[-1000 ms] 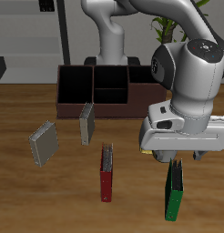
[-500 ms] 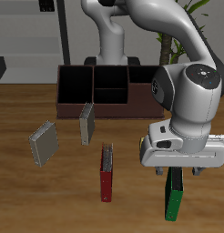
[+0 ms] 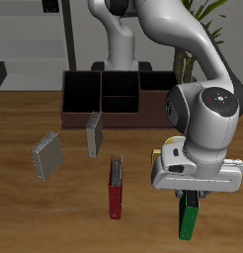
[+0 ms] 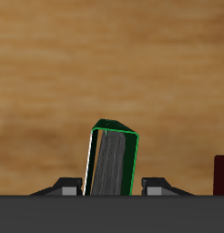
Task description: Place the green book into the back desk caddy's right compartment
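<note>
Early in the task, by the look of it: thin bright green book (image 3: 189,219) with a dark spine edge standing upright on the wooden table (image 3: 25,212) near its front edge, not yet lifted, and well apart from the long low reddish-brown wooden desk caddy (image 3: 84,97) at the back of the table. Nothing in the caddy's visible black-lined cells; the end cell meant to receive the book in view beside the arm's white body. Left to do, as judged: close on the book, lift, carry back to the caddy, lower into the right compartment, release.

White two-finger gripper (image 3: 189,200) hanging directly above the green book, low over its top edge. In the wrist view, green book (image 4: 112,161) between the two grey fingertips (image 4: 66,187), one on each side of its covers, with a clear gap showing only on the right side. Jaws spread apart, holding nothing, straddling the book's upper end without touching, as far as can be told.

Relative to the green book: a thin red book (image 3: 116,188) standing just beside it, farther from the gripper's side; two grey books (image 3: 93,134) farther back toward the caddy, both upright. Dark red edge also visible in the wrist view (image 4: 221,175), near the green book.
</note>
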